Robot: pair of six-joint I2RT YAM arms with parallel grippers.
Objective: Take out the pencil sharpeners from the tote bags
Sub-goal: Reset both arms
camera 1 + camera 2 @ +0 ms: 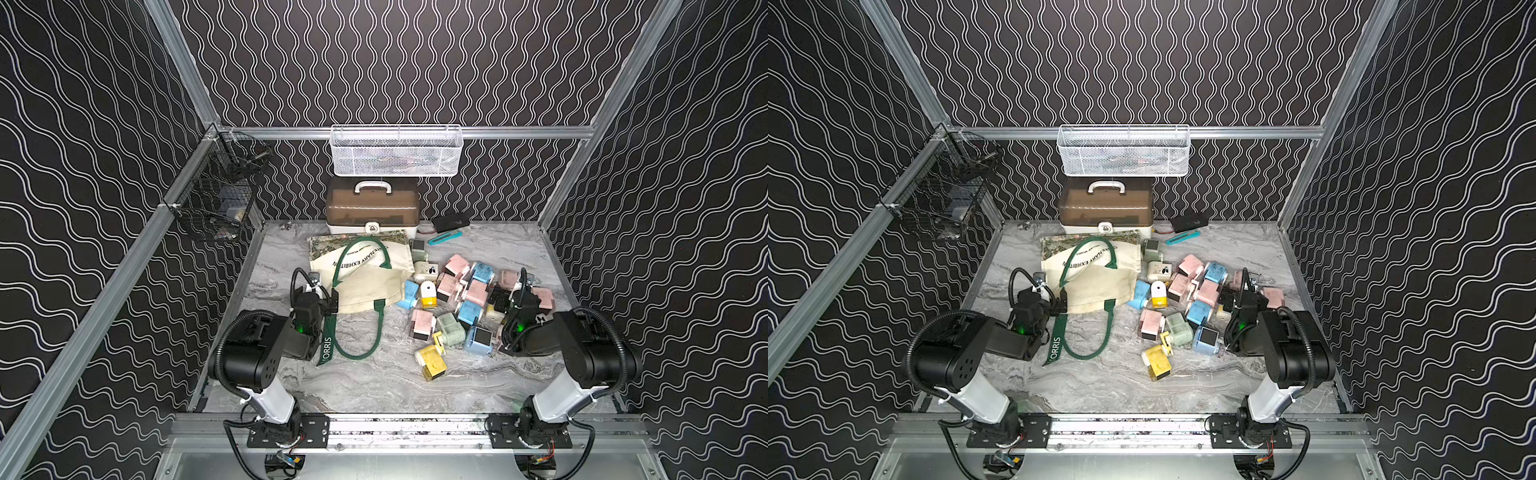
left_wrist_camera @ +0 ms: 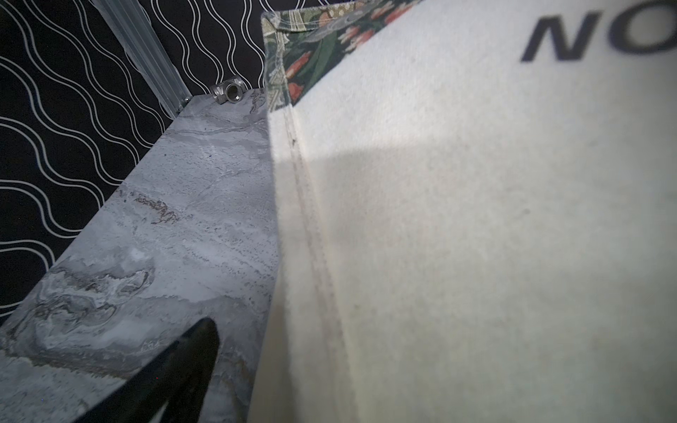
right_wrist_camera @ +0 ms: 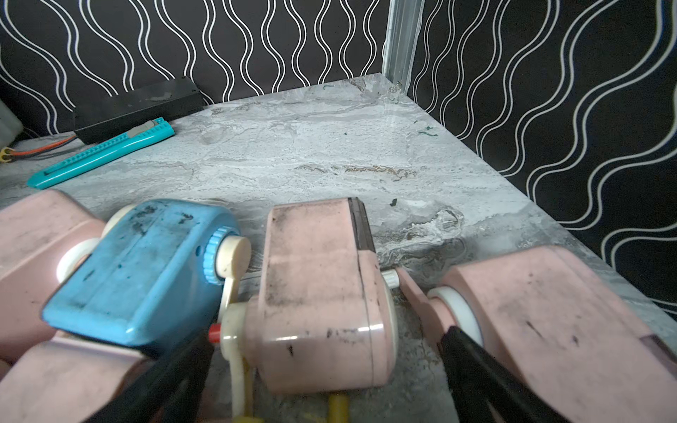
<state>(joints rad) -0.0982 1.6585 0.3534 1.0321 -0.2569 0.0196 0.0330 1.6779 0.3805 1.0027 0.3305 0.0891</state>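
The left gripper [image 1: 333, 301], jaws apart, is set at the near-left edge of the tote bag [image 1: 365, 278], laid flat to its right. The pencil sharpeners [image 1: 473, 293] are heaped further right, the right gripper [image 3: 328, 338] spread astride a pink sharpener [image 3: 315, 274].

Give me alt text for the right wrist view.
The open right gripper straddles a smudged pink pencil sharpener on the marble table, with a blue sharpener and other pink sharpeners crowded beside it. A teal stick tool and a black box lie at the table's far edge.
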